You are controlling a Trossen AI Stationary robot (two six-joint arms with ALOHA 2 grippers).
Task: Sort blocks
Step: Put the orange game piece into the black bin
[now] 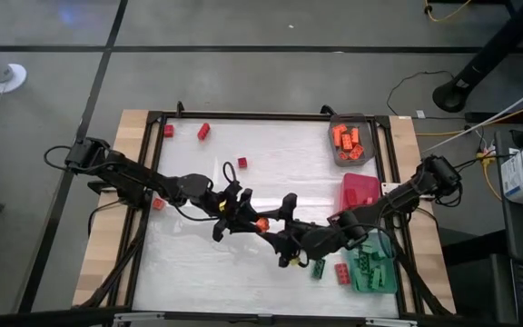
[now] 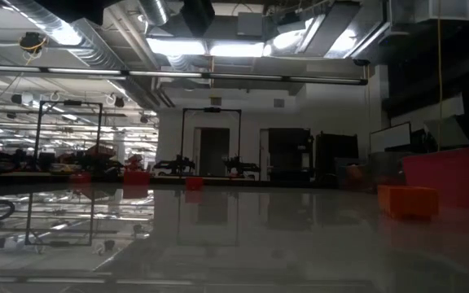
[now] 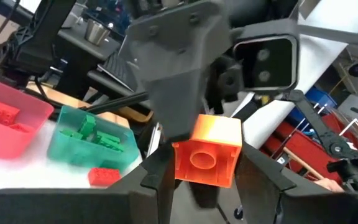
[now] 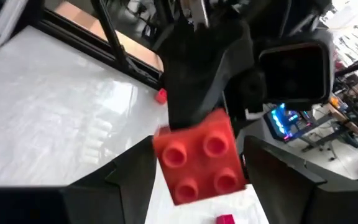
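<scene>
Right now both arms meet over the middle of the table, at a single orange block held clear of the surface. The left gripper is closed on that block, its fingers pressing the two sides. The right gripper sits around the same block from the opposite side, but whether it has actually taken hold I cannot tell. This looks like a hand-over, and a sensible one: the grey tray that already holds orange blocks lies at the far right corner, on the right arm's side. To do it well, the receiving grip should be square on two flat faces and firm before the left one lets go. The left should then open fully and back straight away, so it does not drag the block askew. After that the carry should pass above the pink tray rather than skim it, and the block should be released low inside the grey tray so it does not bounce out. Several red blocks lie loose near the far left edge, and the teal tray sits at the near right.
</scene>
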